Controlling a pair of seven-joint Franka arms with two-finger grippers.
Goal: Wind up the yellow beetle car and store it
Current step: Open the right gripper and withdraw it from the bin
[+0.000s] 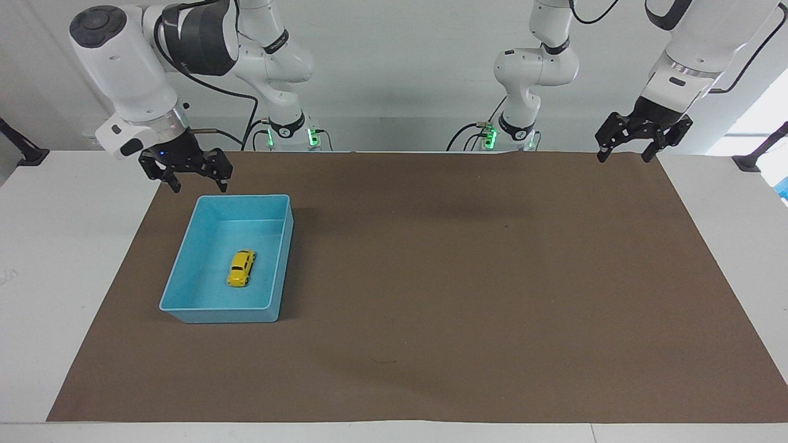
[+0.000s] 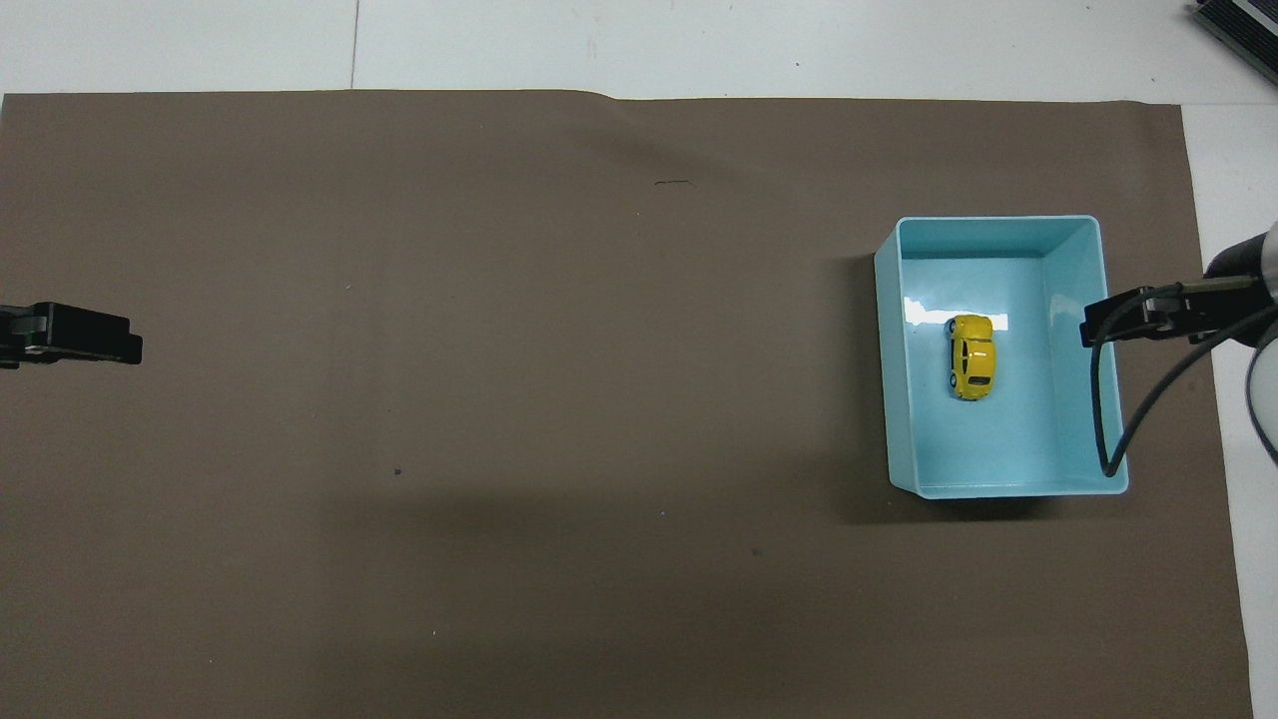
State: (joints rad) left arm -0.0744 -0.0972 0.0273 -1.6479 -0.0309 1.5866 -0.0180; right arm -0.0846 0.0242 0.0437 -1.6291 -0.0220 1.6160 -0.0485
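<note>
- Yellow beetle car (image 1: 241,268) (image 2: 971,357) sits on the floor of the blue bin (image 1: 184,271) (image 2: 1068,439), about mid-bin, wheels down, touching no wall.
- Car's long axis runs along the bin's long axis, near-to-far from the robots.
- Blue bin is open-topped and rectangular, on the brown mat (image 1: 431,277) (image 2: 499,399), toward the right arm's end of the desk (image 1: 55,258).
- Nothing else is in the bin; a bright glare patch lies on its floor just beside the car, on the side farther from the robots.
- Right end effector (image 1: 197,183) (image 2: 1098,327) is raised in the air, high above the bin, clear of the bin and the car.
- Right end effector fingers are spread wide, pointing down, holding nothing.
- A black cable hangs from the right wrist; in the overhead view it loops across the bin's wall on the right arm's side.
- Left end effector (image 1: 623,155) (image 2: 120,348) hangs over the mat at the left arm's end, about midway from near to far, well apart from the bin; this arm waits.
- Left end effector fingers are spread apart, empty.
- Brown mat covers most of the white desk; a small dark scuff shows on the mat far from the robots.
</note>
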